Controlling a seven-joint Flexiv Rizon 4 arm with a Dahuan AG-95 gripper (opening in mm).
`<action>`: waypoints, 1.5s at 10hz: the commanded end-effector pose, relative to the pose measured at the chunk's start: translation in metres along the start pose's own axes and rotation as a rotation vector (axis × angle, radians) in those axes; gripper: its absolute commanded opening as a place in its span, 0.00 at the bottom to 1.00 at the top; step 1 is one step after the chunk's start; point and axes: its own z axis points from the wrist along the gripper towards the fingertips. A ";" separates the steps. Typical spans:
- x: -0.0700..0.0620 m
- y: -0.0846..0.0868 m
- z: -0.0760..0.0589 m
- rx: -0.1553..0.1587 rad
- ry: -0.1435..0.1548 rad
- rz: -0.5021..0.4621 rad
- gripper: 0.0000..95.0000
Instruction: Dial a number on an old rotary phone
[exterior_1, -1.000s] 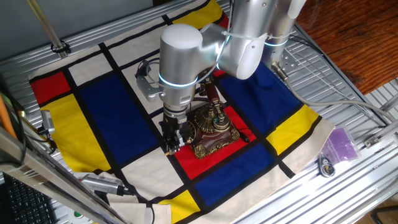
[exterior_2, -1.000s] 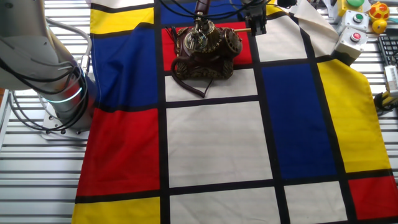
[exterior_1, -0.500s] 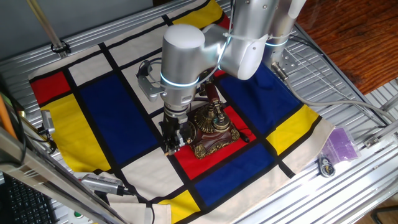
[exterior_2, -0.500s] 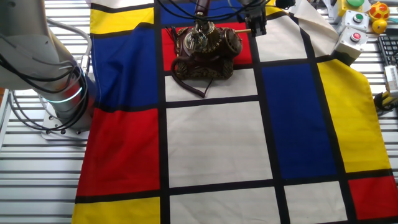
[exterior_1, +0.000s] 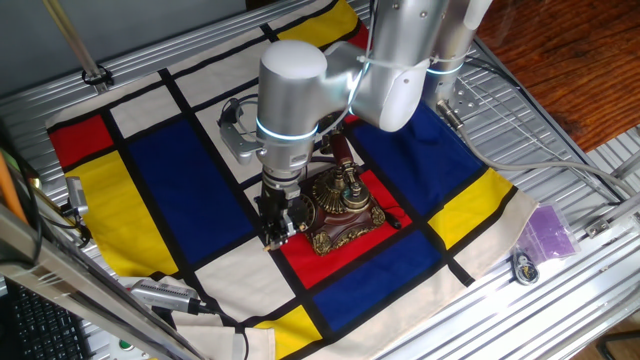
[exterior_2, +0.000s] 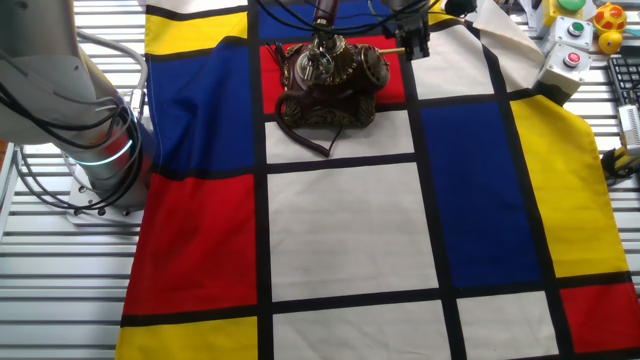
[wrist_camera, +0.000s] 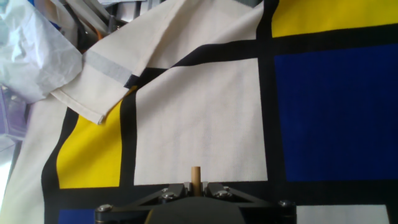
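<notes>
The old rotary phone (exterior_1: 343, 208) stands on a red panel of the colour-block cloth (exterior_2: 340, 240), near the cloth's edge farthest from the robot base (exterior_2: 100, 170) in the other fixed view. Its handset rests on the upright cradle, its round dial (exterior_2: 318, 64) shows as a pale disc in the other fixed view, and a dark cord (exterior_2: 310, 135) trails from the footed base onto the adjoining white panel.

The gripper (exterior_1: 277, 222) hangs just beside the phone, over the border between the red panel and a white one. In the hand view its fingers are pressed together on a thin light wooden stick (wrist_camera: 195, 175), whose tip juts out between them. That view shows only cloth beyond the tip: a white panel, blue and yellow neighbours, and a folded-back hem (wrist_camera: 99, 81). The phone lies outside it, but the stick's other end points at the dial.

Step in hand, as judged: approach and alignment, with the stick carried as a dialling tool and no contact with the dial yet. In the other fixed view the stick reaches sideways toward the phone, but whether it touches cannot be told.

The next move calls for bringing the stick's other end into one finger hole of the dial, then sweeping it along the dial's arc to the stop. The phone looks light, so a sideways push could slide it on the cloth.
</notes>
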 end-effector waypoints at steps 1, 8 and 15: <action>0.000 -0.001 0.001 0.003 -0.003 -0.003 0.00; -0.002 -0.002 0.004 0.002 -0.007 -0.029 0.00; -0.003 -0.003 0.006 -0.012 -0.014 -0.082 0.00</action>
